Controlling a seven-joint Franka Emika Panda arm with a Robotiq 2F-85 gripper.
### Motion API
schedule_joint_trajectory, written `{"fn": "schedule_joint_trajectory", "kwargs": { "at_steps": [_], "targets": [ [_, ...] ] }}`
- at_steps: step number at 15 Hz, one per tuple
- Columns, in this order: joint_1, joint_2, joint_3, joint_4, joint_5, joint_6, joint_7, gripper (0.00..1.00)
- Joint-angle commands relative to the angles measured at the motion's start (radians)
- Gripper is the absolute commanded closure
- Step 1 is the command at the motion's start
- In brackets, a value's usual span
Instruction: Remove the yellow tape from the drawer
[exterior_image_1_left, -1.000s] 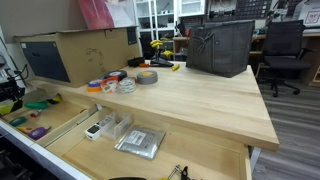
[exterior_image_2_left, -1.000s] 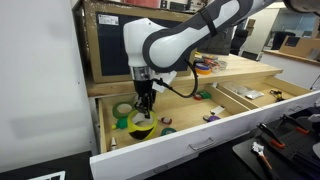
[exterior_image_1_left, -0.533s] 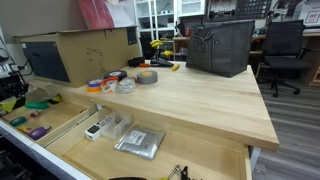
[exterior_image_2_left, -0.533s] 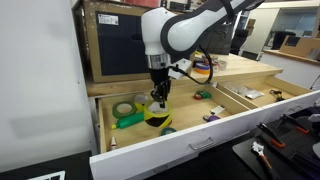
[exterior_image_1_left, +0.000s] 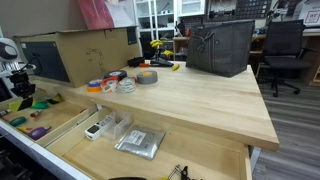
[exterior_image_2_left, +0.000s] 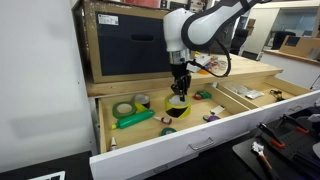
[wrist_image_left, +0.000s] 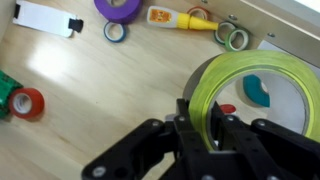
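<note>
My gripper (exterior_image_2_left: 179, 94) hangs over the open light-wood drawer (exterior_image_2_left: 200, 141) and is shut on the yellow tape (exterior_image_2_left: 176, 103), which is held clear of the drawer floor. In the wrist view the roll of yellow tape (wrist_image_left: 262, 62) fills the right side. Its rim is pinched between the two black fingers (wrist_image_left: 186, 118) of my gripper (wrist_image_left: 205, 122), one inside the ring and one outside. The drawer's (wrist_image_left: 100, 80) wooden floor lies below. In an exterior view the arm (exterior_image_1_left: 14, 68), gripper and held tape show, at the far left over the drawer (exterior_image_1_left: 70, 125).
A green tape roll (exterior_image_2_left: 124, 108) and a green bottle (exterior_image_2_left: 133, 119) lie in the drawer's end compartment. Under the wrist lie a purple roll (wrist_image_left: 122, 8), a red roll (wrist_image_left: 28, 102) and a glue bottle (wrist_image_left: 175, 17). More tape rolls (exterior_image_1_left: 147, 76), a cardboard box (exterior_image_1_left: 85, 50) and a black bag (exterior_image_1_left: 220, 45) stand on the tabletop.
The arm has carried the yellow tape sideways along the drawer, away from the green roll, and a little higher. The grip has stayed shut.
</note>
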Motion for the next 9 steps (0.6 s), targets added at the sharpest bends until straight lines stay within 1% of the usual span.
{"fn": "schedule_joint_trajectory", "kwargs": {
  "at_steps": [1,3,5,9],
  "targets": [
    [-0.066,-0.117,0.027,-0.139,0.017,0.033,0.032,0.94],
    [-0.089,-0.166,0.045,-0.202,0.002,0.049,0.016,0.94],
    [-0.101,-0.222,0.062,-0.271,-0.028,0.082,0.027,0.94],
    [-0.107,-0.356,0.081,-0.429,-0.092,0.16,0.087,0.94]
  ]
}}
